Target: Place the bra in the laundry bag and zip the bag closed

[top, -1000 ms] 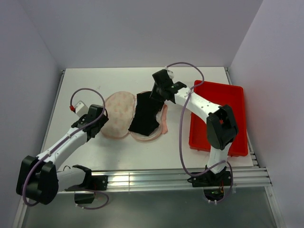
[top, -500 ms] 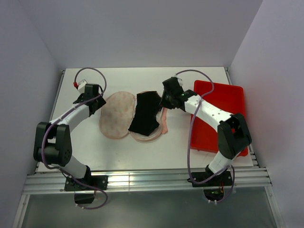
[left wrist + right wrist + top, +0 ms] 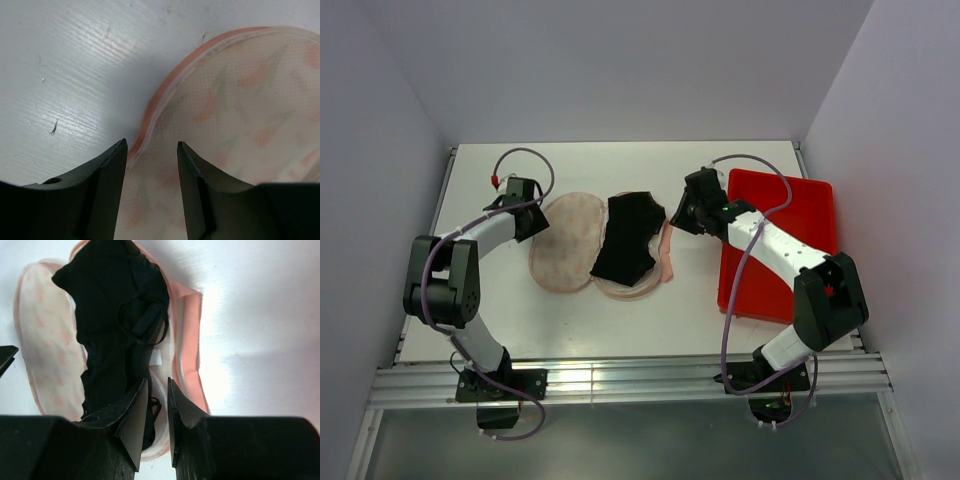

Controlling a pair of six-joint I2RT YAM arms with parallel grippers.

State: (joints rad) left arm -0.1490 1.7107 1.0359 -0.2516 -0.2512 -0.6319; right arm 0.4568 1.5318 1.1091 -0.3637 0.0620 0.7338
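Your bra (image 3: 628,238) lies draped over the open laundry bag (image 3: 565,245), covering the lobe nearer the red tray (image 3: 815,215); the bag's other lobe is uncovered. At that uncovered lobe's outer rim, your left gripper (image 3: 150,145) is released, its fingers parted to either side of the rim. Just beside the bag on its tray side, your right gripper (image 3: 157,382) hovers with fingers barely parted, gripping nothing.
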